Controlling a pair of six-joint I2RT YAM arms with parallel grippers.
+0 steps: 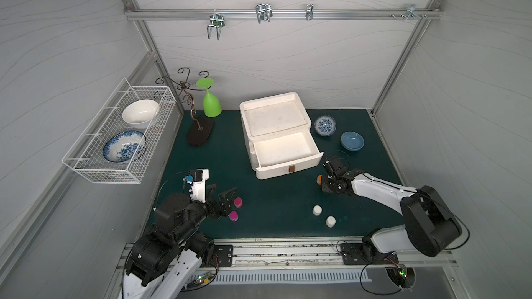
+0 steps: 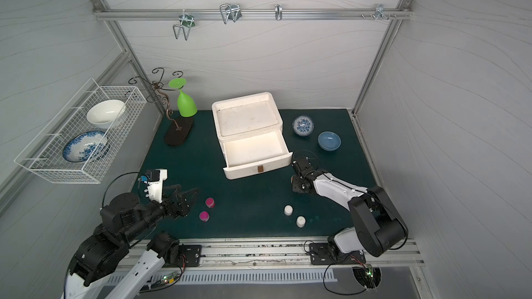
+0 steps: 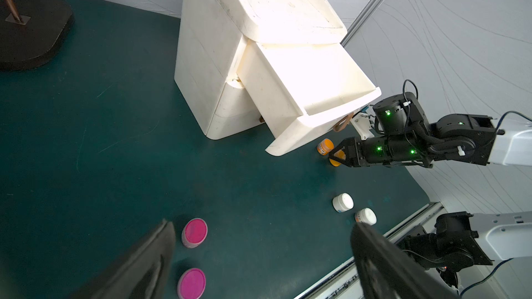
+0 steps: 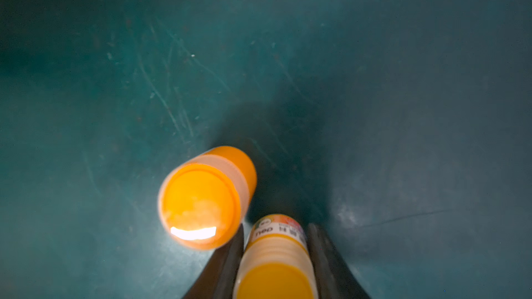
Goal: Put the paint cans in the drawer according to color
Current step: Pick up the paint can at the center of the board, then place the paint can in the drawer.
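Orange paint can (image 4: pixel 275 257), clamped in right gripper (image 4: pixel 276 227) jaws, bears upside-down lettering.

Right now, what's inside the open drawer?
Only its bare white floor and walls show in the open drawer. The part tucked under the chest top is hidden, and so are the insides of the shut drawers below.

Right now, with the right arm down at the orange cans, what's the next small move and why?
Probably lift straight up. The right gripper has jaws pressed on both sides of one orange can; the second orange can stands right beside it, so a sideways pull might knock it. The open drawer is empty.
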